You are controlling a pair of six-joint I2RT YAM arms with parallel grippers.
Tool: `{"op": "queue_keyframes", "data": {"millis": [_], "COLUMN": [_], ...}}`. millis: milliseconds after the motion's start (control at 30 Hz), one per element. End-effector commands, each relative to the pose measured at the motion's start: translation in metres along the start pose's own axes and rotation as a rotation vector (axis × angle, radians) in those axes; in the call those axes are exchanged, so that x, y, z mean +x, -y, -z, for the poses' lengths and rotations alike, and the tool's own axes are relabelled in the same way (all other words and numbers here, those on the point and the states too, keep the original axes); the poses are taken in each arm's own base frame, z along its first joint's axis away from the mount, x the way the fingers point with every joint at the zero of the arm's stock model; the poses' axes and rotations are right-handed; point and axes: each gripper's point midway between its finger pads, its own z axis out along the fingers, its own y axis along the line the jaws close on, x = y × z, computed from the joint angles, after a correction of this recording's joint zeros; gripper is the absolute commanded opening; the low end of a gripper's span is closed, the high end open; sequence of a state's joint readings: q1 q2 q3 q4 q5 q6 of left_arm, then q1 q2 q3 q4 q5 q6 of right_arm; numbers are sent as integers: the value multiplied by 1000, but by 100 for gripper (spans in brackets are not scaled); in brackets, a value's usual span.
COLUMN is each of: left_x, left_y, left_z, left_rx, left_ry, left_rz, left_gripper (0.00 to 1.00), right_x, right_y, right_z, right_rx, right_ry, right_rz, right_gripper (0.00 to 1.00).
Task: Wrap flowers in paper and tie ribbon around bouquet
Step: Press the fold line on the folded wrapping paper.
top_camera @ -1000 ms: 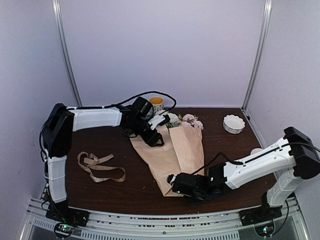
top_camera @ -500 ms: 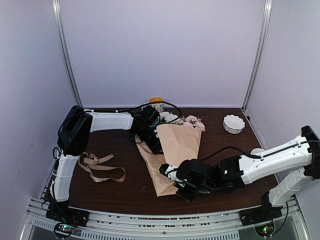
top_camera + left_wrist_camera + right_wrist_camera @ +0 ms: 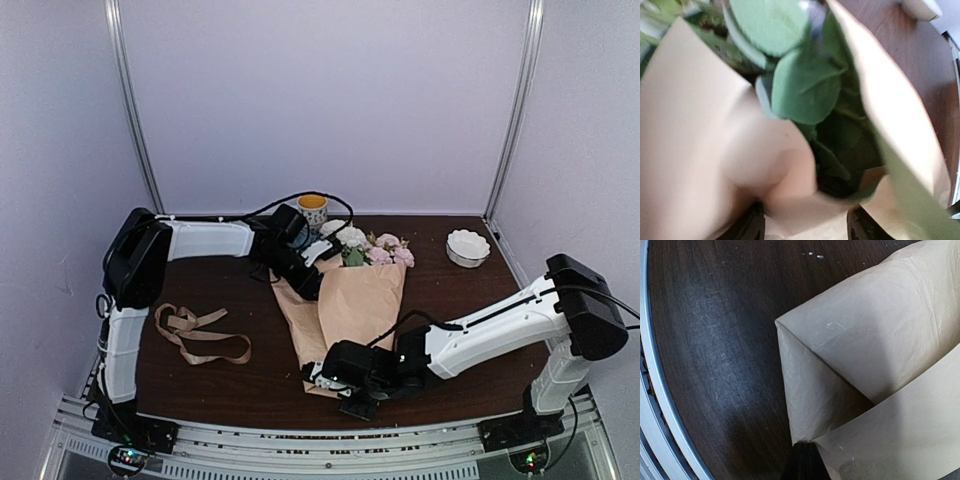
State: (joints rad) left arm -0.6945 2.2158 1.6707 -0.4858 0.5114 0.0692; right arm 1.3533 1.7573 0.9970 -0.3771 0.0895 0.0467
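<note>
The bouquet (image 3: 355, 300) lies mid-way across the table (image 3: 210, 285), with the flowers (image 3: 365, 243) pointing away from the arms. The left gripper (image 3: 305, 272), its jaws part-closed around the upper paper (image 3: 700, 125), apparently stops the wrap unrolling. The right gripper (image 3: 335, 378), fully closed, pinches the cone's lower tip. The ribbon (image 3: 195, 335) lies well apart. No writing is legible.

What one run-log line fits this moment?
left gripper: part open at paper near flowers | right gripper: shut on paper at lower tip | ribbon: loose on table, untied
</note>
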Motion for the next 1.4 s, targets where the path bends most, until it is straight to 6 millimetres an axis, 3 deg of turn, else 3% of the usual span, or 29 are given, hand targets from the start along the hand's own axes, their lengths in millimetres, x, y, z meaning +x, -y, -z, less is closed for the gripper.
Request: {"op": "queue_keyframes", "data": {"millis": [0, 167, 367, 500, 600, 733, 800, 867, 967, 1033, 1067, 1200, 1367], "left_x": [-51, -55, -50, -37, -26, -29, -35, -43, -50, -48, -44, -21, 13], "left_y": [13, 0, 18, 40, 50, 39, 31, 29, 31, 31, 29, 8, -31], "left_z": [50, 87, 111, 106, 87, 67, 60, 57, 56, 55, 54, 49, 42], "left_rx": [27, -14, 57, 171, 185, 149, 132, 140, 155, 157, 144, 62, -51], "left_ry": [192, 273, 326, 336, 293, 251, 253, 280, 306, 300, 286, 229, 168], "left_rz": [-51, -4, -36, -61, -79, -41, -13, 7, 9, 12, 21, 94, 199], "left_gripper": [60, 62, 68, 81, 84, 83, 79, 69, 39, 6, 0, 0, 0], "right_x": [-2, 3, 3, 4, 4, 4, 4, 4, 4, 4, 4, 4, 4], "right_y": [-3, -4, -3, -2, -2, -2, -2, -3, -2, -2, -2, -1, 0], "right_z": [1, -1, -1, -1, -2, -2, -2, -2, -2, -2, -2, -1, 2], "right_rx": [-19, -22, -18, -13, -13, -13, -12, -13, -11, -9, -8, -7, 0], "right_ry": [-19, -34, -37, -38, -39, -41, -42, -43, -45, -45, -46, -44, -45], "right_rz": [21, 23, 28, 27, 26, 30, 31, 32, 30, 28, 28, 28, 27], "right_gripper": [0, 0, 0, 0, 0, 0, 0, 0, 0, 0, 0, 0, 21]}}
